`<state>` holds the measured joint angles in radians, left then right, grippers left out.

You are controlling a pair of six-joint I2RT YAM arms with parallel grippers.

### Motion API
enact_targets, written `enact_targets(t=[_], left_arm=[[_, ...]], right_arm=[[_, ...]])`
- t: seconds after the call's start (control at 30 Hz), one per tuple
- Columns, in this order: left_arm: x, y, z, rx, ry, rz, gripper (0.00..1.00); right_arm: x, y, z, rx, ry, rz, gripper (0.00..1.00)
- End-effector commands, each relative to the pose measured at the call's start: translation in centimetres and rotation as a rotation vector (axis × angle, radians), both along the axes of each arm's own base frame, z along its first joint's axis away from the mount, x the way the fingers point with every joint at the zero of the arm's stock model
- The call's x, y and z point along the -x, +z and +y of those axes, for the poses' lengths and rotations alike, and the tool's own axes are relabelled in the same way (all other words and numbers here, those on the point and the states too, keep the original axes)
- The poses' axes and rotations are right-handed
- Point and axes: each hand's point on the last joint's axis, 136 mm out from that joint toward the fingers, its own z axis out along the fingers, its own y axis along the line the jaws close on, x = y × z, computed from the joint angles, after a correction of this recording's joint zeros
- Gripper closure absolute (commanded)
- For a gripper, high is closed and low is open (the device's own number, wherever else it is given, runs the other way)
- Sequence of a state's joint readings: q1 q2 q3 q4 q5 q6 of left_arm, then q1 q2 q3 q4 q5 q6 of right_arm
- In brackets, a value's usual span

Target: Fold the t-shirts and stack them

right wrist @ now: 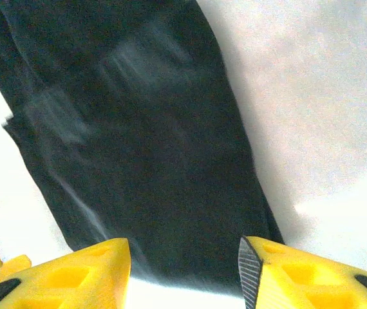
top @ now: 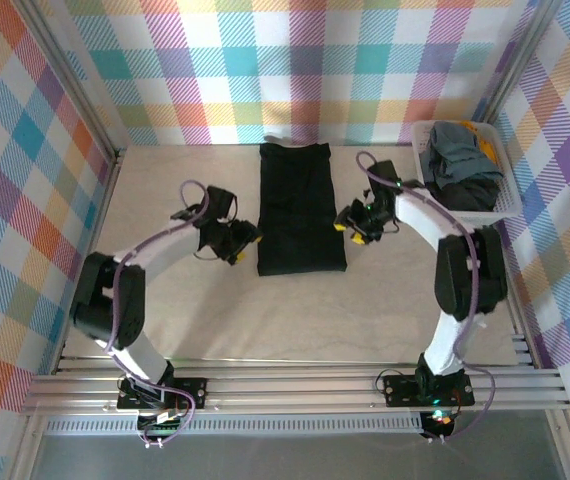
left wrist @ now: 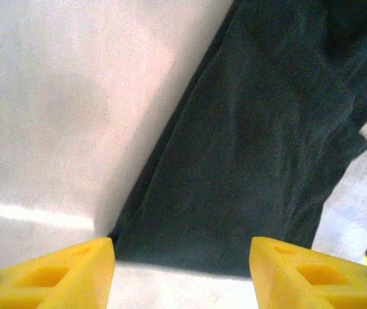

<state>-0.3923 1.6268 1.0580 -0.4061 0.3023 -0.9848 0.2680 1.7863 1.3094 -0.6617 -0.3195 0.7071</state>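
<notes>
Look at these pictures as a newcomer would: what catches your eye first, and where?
A long black t-shirt, folded into a strip, lies in the centre. The left gripper and right gripper flank it, yellow fingers apart. A white basket at far right holds heaped shirts.

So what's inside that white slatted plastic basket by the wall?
Crumpled cloth: a grey-blue shirt over a dark garment, a yellow-orange scrap at the far edge. Anything deeper is covered.
</notes>
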Motion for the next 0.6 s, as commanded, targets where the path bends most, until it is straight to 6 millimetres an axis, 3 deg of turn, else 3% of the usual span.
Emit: enact_targets(t=[0.0, 0.07, 0.17, 0.4, 0.57], left_arm=[[2.3, -1.8, -2.0, 0.086, 0.075, 0.076, 0.43], [2.6, -2.8, -2.4, 0.111, 0.116, 0.090, 0.42], [2.2, -4.2, -2.7, 0.141, 0.167, 0.109, 0.42], [0.0, -6.4, -3.7, 0.121, 0.170, 0.116, 0.55], [-1.4, -6.8, -4.3, 0.109, 0.170, 0.101, 0.67]], right_arm=[[2.9, -1.4, 0.5, -0.065, -0.013, 0.038, 0.51], [4.3, -2.5, 0.8, -0.079, -0.008, 0.074, 0.51], [5.0, -3.9, 1.1, -0.115, -0.026, 0.110, 0.51], [4.3, -5.9, 1.7, -0.123, -0.042, 0.182, 0.56], [3.4, -6.3, 2.3, -0.145, -0.069, 0.200, 0.70]])
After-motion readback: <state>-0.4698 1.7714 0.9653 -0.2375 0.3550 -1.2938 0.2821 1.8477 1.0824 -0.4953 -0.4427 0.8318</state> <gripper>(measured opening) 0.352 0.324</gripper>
